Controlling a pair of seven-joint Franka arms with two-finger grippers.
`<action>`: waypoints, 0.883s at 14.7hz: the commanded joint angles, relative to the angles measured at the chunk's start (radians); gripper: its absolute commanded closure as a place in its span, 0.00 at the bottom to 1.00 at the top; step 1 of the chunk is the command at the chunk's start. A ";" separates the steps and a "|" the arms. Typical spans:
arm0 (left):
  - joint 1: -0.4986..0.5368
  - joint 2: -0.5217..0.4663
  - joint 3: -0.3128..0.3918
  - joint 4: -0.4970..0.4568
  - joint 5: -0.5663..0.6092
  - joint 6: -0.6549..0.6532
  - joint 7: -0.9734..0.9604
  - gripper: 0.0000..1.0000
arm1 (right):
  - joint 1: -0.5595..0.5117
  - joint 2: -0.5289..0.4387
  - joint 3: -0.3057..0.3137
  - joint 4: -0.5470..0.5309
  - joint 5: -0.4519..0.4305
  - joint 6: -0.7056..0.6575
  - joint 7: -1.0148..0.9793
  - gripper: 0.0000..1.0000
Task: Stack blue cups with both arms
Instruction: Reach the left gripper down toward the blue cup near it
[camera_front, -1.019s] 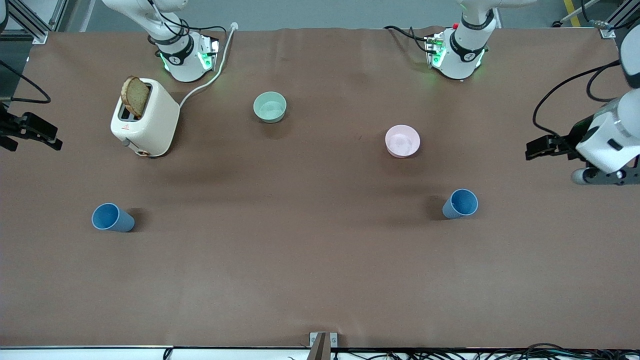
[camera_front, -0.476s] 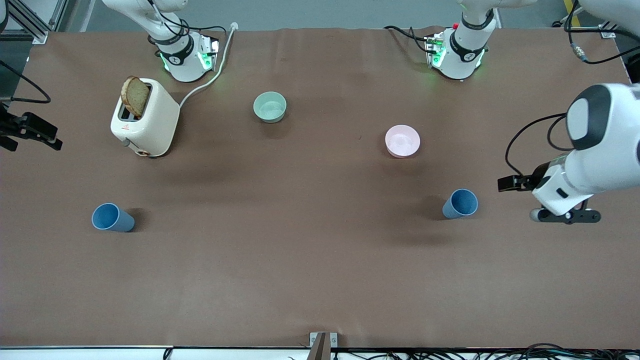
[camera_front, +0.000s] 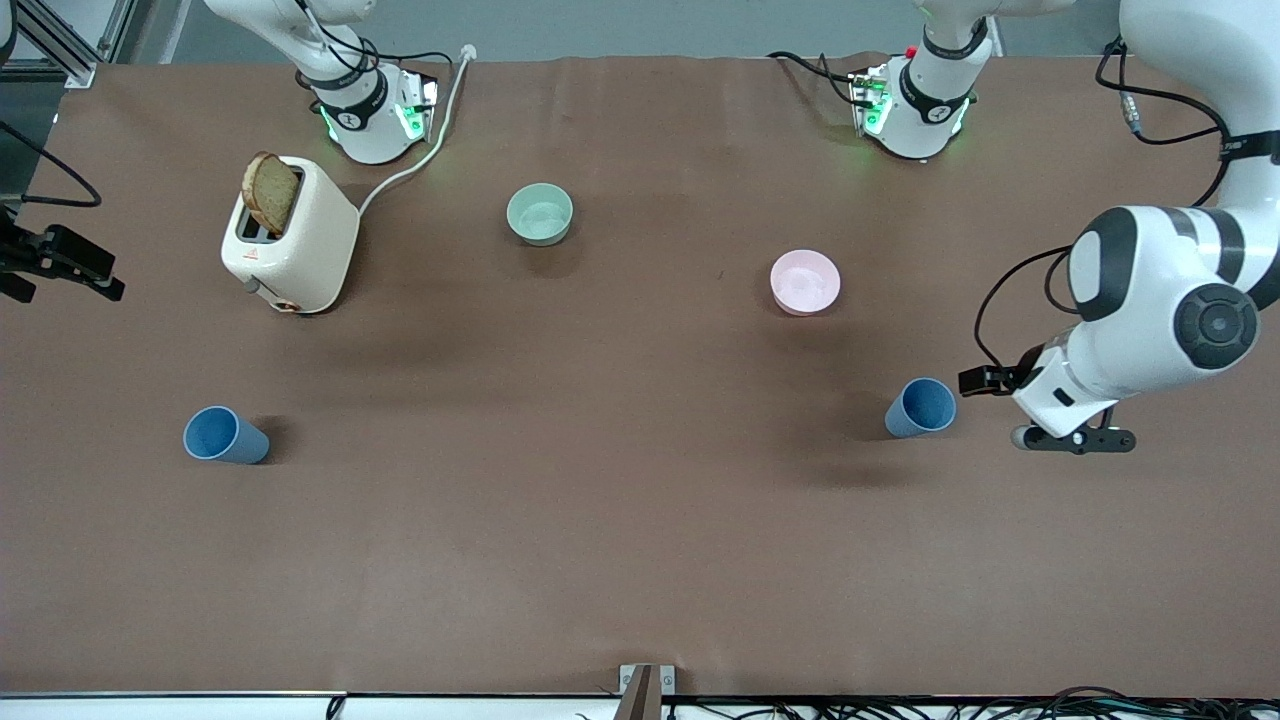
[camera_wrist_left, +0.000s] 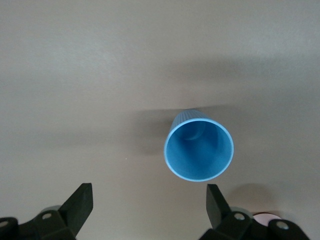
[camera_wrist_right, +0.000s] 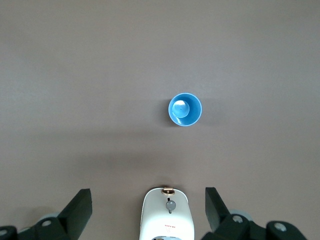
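Two matte blue tapered plastic tumblers are my targets. One blue cup (camera_front: 921, 407) stands toward the left arm's end of the brown-covered table (camera_front: 640, 560), nearer the front camera than the pale pink bowl (camera_front: 805, 281). The other blue cup (camera_front: 224, 435) stands toward the right arm's end, nearer the camera than the cream toaster (camera_front: 290, 236) with a slice of brown bread (camera_front: 270, 192) in its slot. A mint-green bowl (camera_front: 540, 213) sits mid-table toward the base edge.

Handling, my guess: both cups are light, thin-walled, fairly stiff but squeezable, and smooth enough to slip. I'd pinch across the wall just under the rim, gently, so as not to tip or deform them.

Orientation: both are upright, mouth up, long axis vertical, narrow base on the table; the left wrist view looks straight into the nearer cup (camera_wrist_left: 199, 150), and the right wrist view into the other (camera_wrist_right: 185, 110).

The left gripper (camera_front: 975, 381) hovers just beside its cup toward the left arm's table end, not touching; its fingers (camera_wrist_left: 80, 202) are spread wide and hold nothing. The right gripper (camera_front: 60, 262) waits high above the table at the right arm's end, well apart from its cup, its fingers (camera_wrist_right: 80, 207) also spread and empty.
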 joint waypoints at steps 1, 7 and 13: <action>-0.006 0.021 -0.003 -0.020 0.007 0.039 0.010 0.00 | -0.007 0.045 -0.002 -0.002 0.002 0.049 0.015 0.00; -0.005 0.074 -0.004 -0.026 0.007 0.085 0.012 0.00 | -0.073 0.248 -0.003 -0.008 0.002 0.278 -0.020 0.00; -0.006 0.137 -0.004 -0.026 0.007 0.119 0.012 0.07 | -0.113 0.372 -0.002 -0.066 0.004 0.423 -0.031 0.00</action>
